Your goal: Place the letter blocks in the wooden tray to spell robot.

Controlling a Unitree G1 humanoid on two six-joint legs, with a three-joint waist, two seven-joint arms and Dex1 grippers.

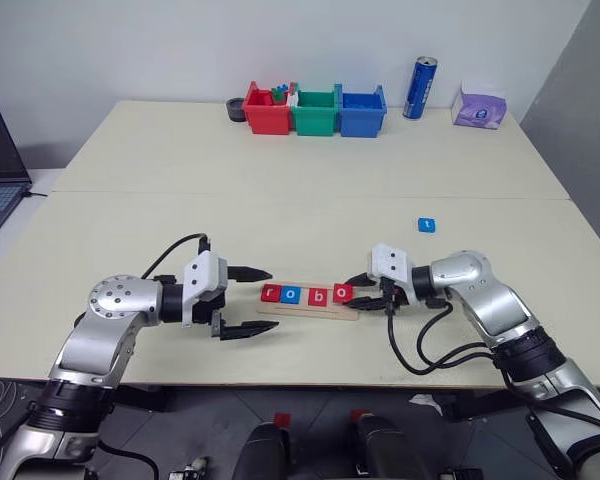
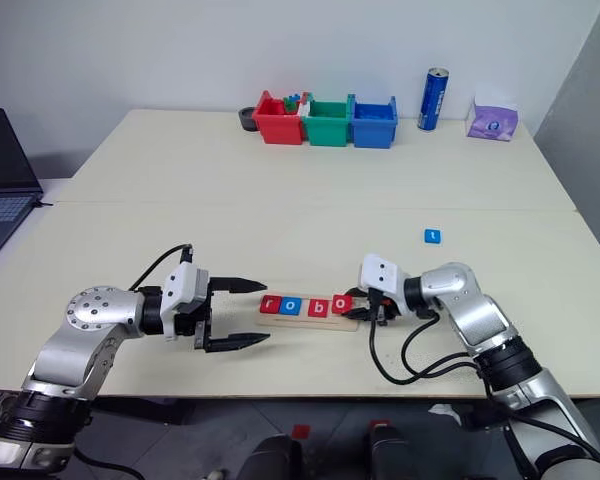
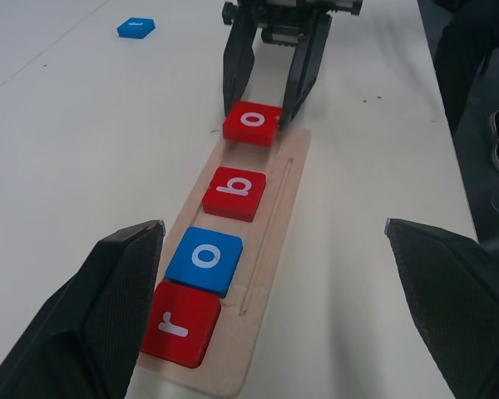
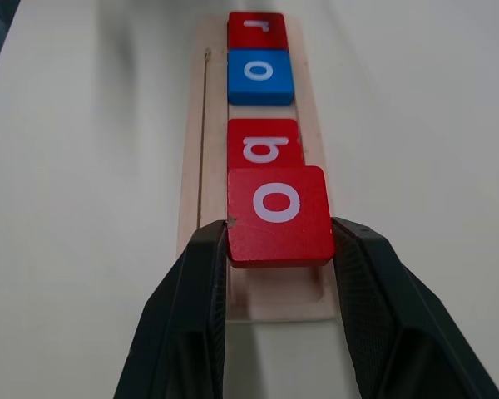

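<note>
Three of five letter blocks on the wooden tray (image 3: 276, 218) near the front edge of the bench (image 1: 310, 215): red r (image 3: 181, 322), blue o (image 3: 205, 259), and red b; red o (image 4: 278, 214) still held just above the tray. Spelling so far: r-o-b. Last piece, the blue t block (image 1: 426, 225), well apart on the bare bench, beyond the tray and toward the right side. Left to do, by the look of it: lowering the fourth tile onto the tray, then fetching the t and setting it at the tray's free end.

Right hand (image 4: 279, 249) pinching the red o by its two side edges, black fingers (image 4: 201, 274) against the tile. Tile over the tray just beside the b, still raised and not yet seated.

Left hand (image 1: 248, 302) spread wide, holding nothing, hovering just off the r end of the tray.
</note>
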